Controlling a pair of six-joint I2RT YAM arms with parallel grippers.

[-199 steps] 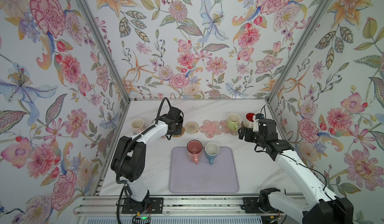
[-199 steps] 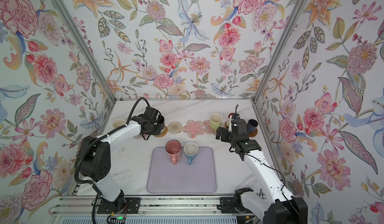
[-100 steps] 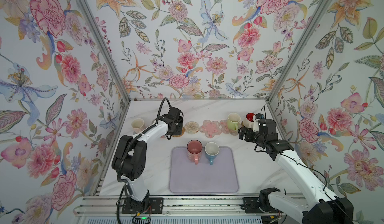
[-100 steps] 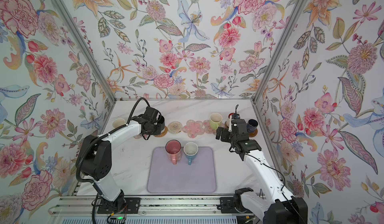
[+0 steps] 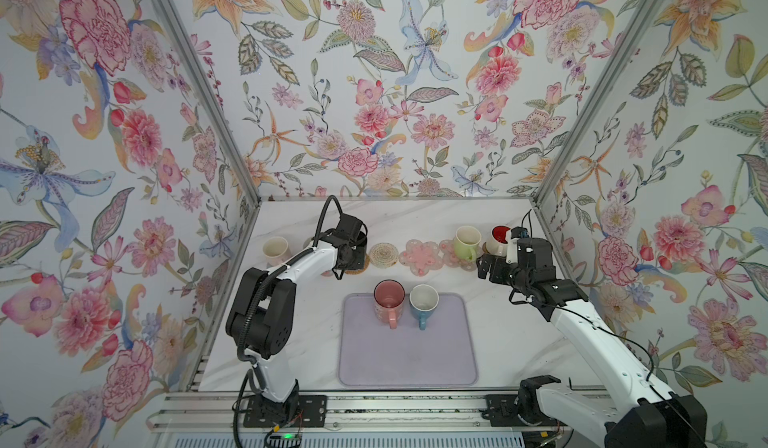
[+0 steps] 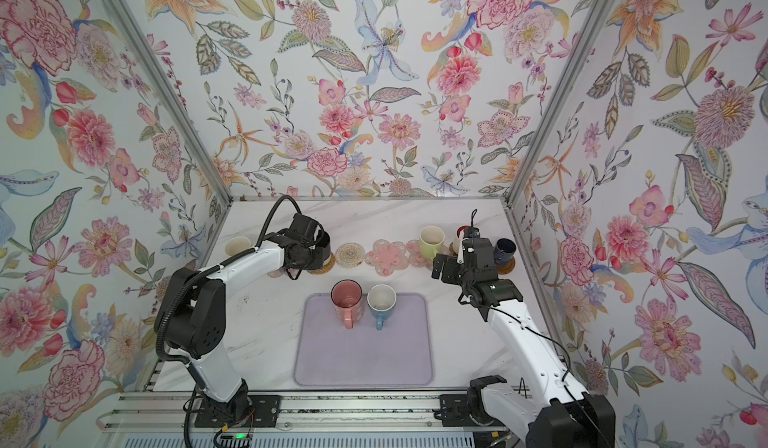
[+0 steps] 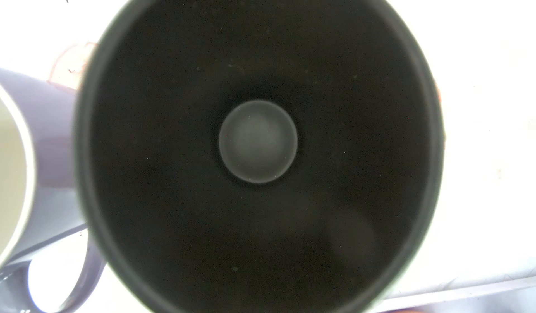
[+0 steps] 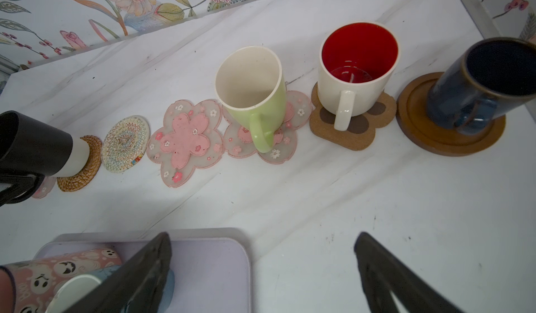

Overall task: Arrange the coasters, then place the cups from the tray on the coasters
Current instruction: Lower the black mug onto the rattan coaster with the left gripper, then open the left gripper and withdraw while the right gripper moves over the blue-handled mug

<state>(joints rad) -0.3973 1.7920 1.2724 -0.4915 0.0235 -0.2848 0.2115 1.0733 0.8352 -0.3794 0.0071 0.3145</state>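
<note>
At the rattan coaster [image 8: 84,163]: saw no shift over the last second. Kept left tool [image 6: 316,255] pressed together, seemingly pinching the black mug [image 7: 258,140] set there. Held right tool [image 8: 262,236] spread, empty. Judged release pending. Left pink mug [image 5: 389,300] and blue mug [image 5: 423,302] on tray [image 5: 407,358].

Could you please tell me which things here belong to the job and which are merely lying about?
Job: lavender tray; pink mug; blue mug; black mug; light green mug; pink flower coaster; beige woven coaster.
Not the job: floral walls; mounting rail.
</note>
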